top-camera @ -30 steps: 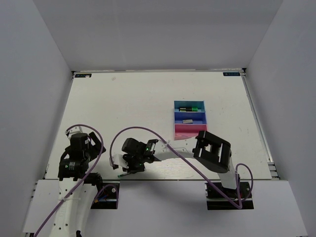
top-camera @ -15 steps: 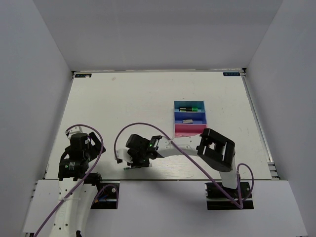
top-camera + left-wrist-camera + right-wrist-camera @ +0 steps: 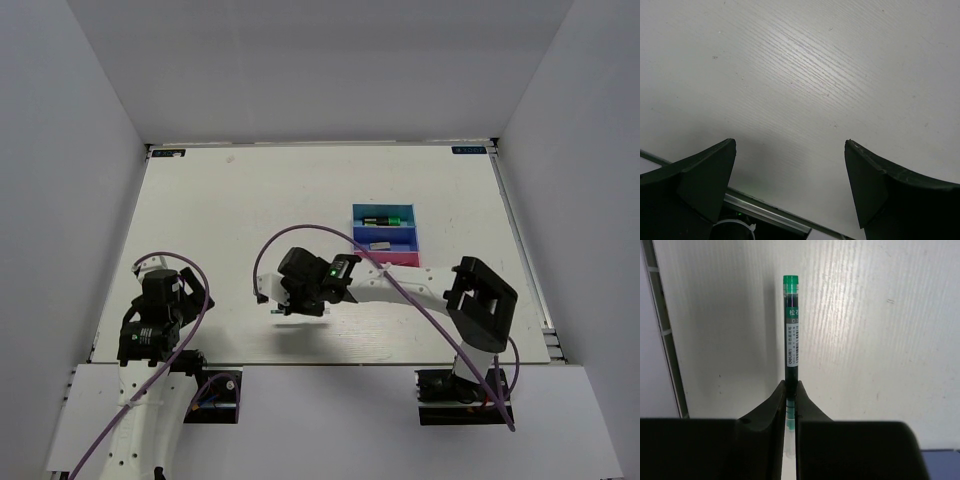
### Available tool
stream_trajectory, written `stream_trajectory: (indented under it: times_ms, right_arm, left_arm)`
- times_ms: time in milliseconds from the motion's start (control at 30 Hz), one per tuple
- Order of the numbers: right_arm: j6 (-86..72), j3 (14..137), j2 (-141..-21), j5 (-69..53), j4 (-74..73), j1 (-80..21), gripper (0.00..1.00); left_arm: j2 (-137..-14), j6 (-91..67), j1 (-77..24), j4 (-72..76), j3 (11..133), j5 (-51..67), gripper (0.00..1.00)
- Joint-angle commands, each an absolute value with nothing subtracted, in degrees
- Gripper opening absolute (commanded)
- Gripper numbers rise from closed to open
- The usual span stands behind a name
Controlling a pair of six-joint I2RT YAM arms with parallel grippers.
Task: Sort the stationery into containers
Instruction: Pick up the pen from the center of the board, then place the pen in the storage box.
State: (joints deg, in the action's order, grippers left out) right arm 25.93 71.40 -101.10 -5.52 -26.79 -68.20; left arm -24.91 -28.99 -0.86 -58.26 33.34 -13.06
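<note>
1. Table point(image 3: 300, 200): white, rectangular, faint wood grain, matte; enclosed on three sides by plain pale-grey walls point(image 3: 90, 150).
2. R. arm point(image 3: 420, 290): white links, black joints, purple cable; stretched leftward along the near edge to approx. mid-table, wrist turned down.
3. L. arm point(image 3: 150, 320): folded at the near-left corner.
4. Containers point(image 3: 385, 240): three rectangular plastic trays joined in a row, right of centre. A black highlighter point(image 3: 385, 220) w/ green cap is seen in the light-blue tray, a small grey eraser block point(image 3: 380, 244) in the dark-blue one. The pink tray is partly hidden by the R. arm.
5. L. gripper point(image 3: 790, 165): black fingers spread wide, nothing between, bare table below.
6. R. gripper point(image 3: 791, 385): black fingers clamped on a pen.
7. Pen point(image 3: 791, 340): thin, dark barrel, green end cap, white printed label; projecting straight past the fingertips; shadow cast on the table beside it.
</note>
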Motion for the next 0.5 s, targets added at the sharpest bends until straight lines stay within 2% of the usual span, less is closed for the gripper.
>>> stream_trajectory:
  times_ms: [0, 267, 467]
  right_arm:
    - [26.63, 70.49, -98.01, -3.79, -27.95, -66.89, 0.00]
    - [29.79, 69.43, -89.65, 1.65, -30.40, -62.41, 0.00]
    - [33.31, 64.18, -78.87, 6.59, -31.47, -56.88, 0.00]
  left_arm:
    - [-24.87, -29.36, -0.53, -58.10, 33.13, -13.80, 1.00]
    - [-24.96, -29.27, -0.53, -57.92, 32.96, -13.54, 1.00]
    - [-25.05, -29.09, -0.53, -58.01, 32.87, -13.10, 1.00]
